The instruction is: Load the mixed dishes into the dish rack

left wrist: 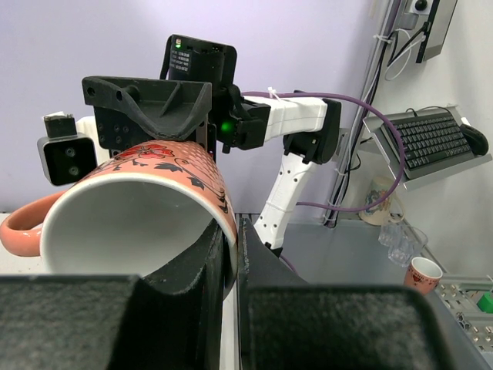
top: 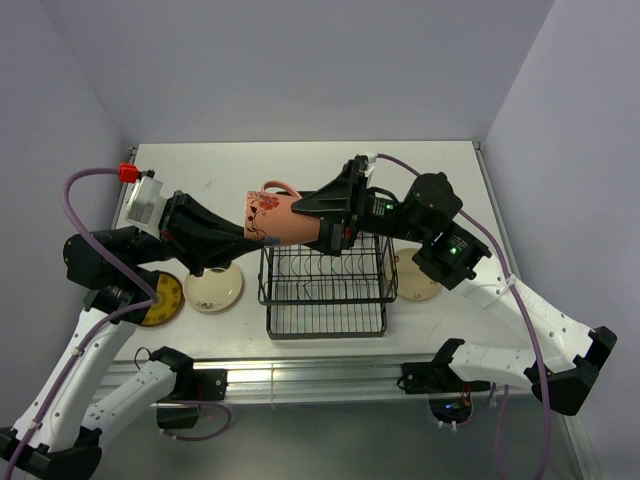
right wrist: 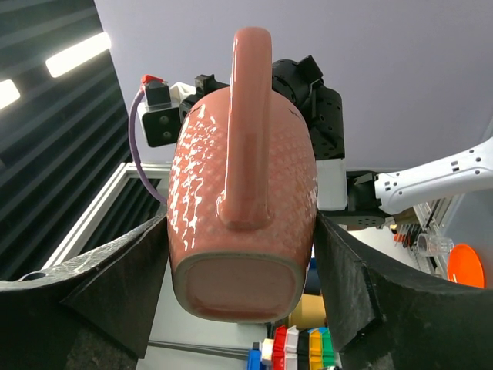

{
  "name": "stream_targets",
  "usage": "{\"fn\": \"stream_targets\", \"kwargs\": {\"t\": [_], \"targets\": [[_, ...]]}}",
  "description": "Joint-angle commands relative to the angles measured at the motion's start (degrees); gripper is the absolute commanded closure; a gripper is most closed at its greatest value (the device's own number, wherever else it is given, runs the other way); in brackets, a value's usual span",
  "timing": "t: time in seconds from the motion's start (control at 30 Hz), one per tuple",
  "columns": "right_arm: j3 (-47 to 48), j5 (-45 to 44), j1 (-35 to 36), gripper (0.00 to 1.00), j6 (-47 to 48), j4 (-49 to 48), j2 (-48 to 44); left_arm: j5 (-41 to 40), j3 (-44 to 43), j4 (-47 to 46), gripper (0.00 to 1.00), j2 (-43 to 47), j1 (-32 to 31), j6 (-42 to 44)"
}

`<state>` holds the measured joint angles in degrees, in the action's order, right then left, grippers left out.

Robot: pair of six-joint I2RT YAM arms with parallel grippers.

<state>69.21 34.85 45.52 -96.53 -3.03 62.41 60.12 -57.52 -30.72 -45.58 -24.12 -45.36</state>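
Note:
The pinkish mug (top: 280, 218) lies on its side in the air above the back left corner of the black wire dish rack (top: 327, 333). My left gripper (top: 248, 234) is shut on the mug's rim (left wrist: 223, 231), one finger inside and one outside. My right gripper (top: 326, 220) holds the mug's base end, its fingers (right wrist: 347, 293) pressed on both sides of the mug (right wrist: 243, 200). A cream plate (top: 214, 290) and the yellow patterned plate (top: 160, 298) lie left of the rack. A second cream plate (top: 420, 282) lies right of it. No grey-speckled bowl shows.
The rack stands at the middle front of the white table (top: 300, 165), with no dishes in its slots. Both arms meet above the table's middle. Walls close in the table at the back and on both sides.

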Motion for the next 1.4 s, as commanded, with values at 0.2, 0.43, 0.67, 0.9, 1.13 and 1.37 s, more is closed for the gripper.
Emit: {"fn": "stream_targets", "kwargs": {"t": [0.2, 0.43, 0.67, 0.9, 1.13, 1.37], "targets": [[0.66, -1.36, 1.06, 0.55, 0.55, -6.02, -0.01, 0.61, -0.58, -2.25, 1.00, -0.12, -0.31, 0.97], [0.92, -1.19, 1.06, 0.96, 1.96, -6.73, -0.54, 0.70, -1.89, 3.81, 0.98, -1.00, -0.31, 3.35], [0.31, -1.28, 0.98, 1.00, 2.58, -7.43, -0.98, 0.26, -2.34, 6.64, 0.58, -1.44, -0.31, 4.93], [-1.18, -2.59, 0.98, 1.00, 2.84, -8.22, -1.94, -0.17, -2.51, 9.35, 0.41, -0.74, -0.31, 6.95], [-1.36, -3.47, 0.89, 1.00, 3.98, -7.26, -2.38, -2.28, -2.87, 12.26, 0.02, 0.32, -0.31, 9.24], [-1.27, -4.09, 0.45, 1.00, 5.21, -5.07, -2.73, -4.48, -2.78, 15.07, 0.01, 1.72, -0.31, 11.79]]}}
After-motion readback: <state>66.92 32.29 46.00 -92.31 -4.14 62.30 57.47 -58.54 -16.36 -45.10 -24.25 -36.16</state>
